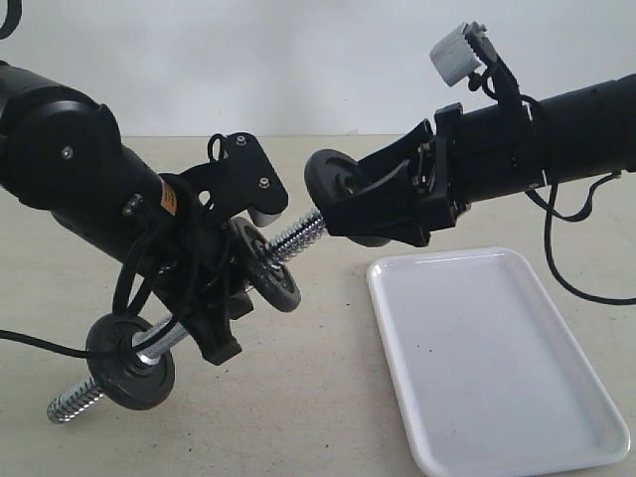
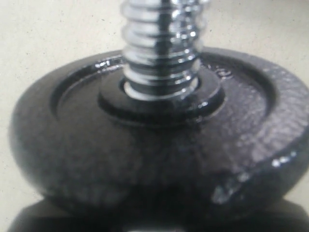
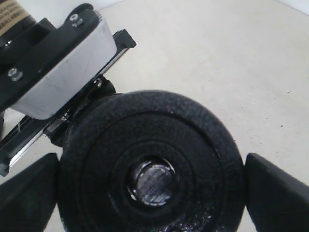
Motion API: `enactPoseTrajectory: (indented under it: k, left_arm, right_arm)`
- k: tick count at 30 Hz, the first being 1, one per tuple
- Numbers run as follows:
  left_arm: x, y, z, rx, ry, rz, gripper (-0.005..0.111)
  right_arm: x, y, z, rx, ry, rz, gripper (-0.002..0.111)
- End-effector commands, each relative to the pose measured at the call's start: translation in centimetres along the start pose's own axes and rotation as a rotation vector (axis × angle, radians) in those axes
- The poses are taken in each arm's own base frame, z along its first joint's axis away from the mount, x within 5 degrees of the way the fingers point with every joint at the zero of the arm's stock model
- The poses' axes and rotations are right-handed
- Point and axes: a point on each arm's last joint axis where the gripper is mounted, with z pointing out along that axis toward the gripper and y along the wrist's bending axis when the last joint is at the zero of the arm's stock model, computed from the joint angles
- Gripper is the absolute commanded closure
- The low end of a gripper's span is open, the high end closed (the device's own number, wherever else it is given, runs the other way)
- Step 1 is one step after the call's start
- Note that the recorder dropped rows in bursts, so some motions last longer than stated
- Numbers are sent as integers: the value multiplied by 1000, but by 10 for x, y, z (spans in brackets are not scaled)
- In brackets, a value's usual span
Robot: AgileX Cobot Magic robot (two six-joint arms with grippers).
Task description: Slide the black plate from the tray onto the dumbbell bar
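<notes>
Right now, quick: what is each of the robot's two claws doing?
Left gripper: closed on the dumbbell bar.
Right gripper: closed on the black plate, at the bar's threaded tip.

The black plate [image 1: 330, 177] is pebbled, the dumbbell bar [image 1: 296, 238] chrome with ridged threads, the tray [image 1: 492, 363] plain white.

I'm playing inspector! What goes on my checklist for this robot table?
Surface: plain beige table.
Job's things: black plate in the air, its hole lined up with the threaded tip of the tilted dumbbell bar; white tray holds nothing; two other discs already on the bar.
Clutter: nothing seen.
Hands: left hand grips the bar; right hand grips the plate.
Cables: black cables trail by both arms.
Surroundings: plain white wall.
</notes>
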Motion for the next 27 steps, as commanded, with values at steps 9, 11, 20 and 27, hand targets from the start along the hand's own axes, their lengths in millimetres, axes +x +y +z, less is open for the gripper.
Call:
enactPoseTrajectory:
  k: [9,11,20,27]
  left_arm:
    - [-52,29,-44,-354,-544,99,102]
    - [-52,29,-44,-356,-547,99,102]
    - [-53,30,-45,-359,-567,74,102]
    - [-54,30,-46,-364,-581,63,102]
  right_arm:
    - [-1,13,-4,-115,30,-49,108]
    - [-1,14,-4,-128,29,-49,108]
    - [-2,20,-5,-190,16,-47,108]
    - [-2,20,-5,-197,14,-47,108]
